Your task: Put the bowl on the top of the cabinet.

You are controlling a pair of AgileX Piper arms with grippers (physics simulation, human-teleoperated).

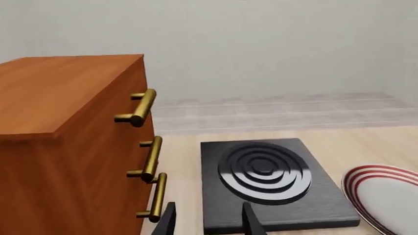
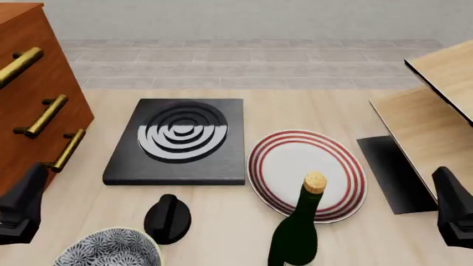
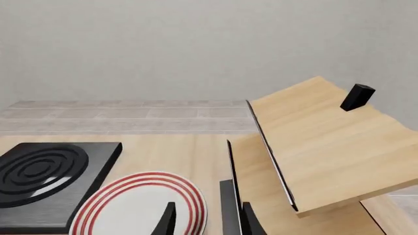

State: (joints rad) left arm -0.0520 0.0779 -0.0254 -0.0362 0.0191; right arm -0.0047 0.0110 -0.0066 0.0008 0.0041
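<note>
The bowl, black-and-white patterned with a white rim, sits at the table's near edge on the left, partly cut off by the front view. The reddish-brown cabinet with brass handles stands at the far left; in the left wrist view the cabinet shows its flat top and drawer front. My left gripper hovers just left of the bowl and in front of the cabinet. In its wrist view the left gripper is open and empty. My right gripper is at the far right, and its wrist view shows the right gripper open and empty.
A black hob slab with raised rings lies mid-table. A white plate with red rings lies to its right, a dark green bottle in front of it. A black knob-shaped object stands beside the bowl. Pale wooden boards rise at the right.
</note>
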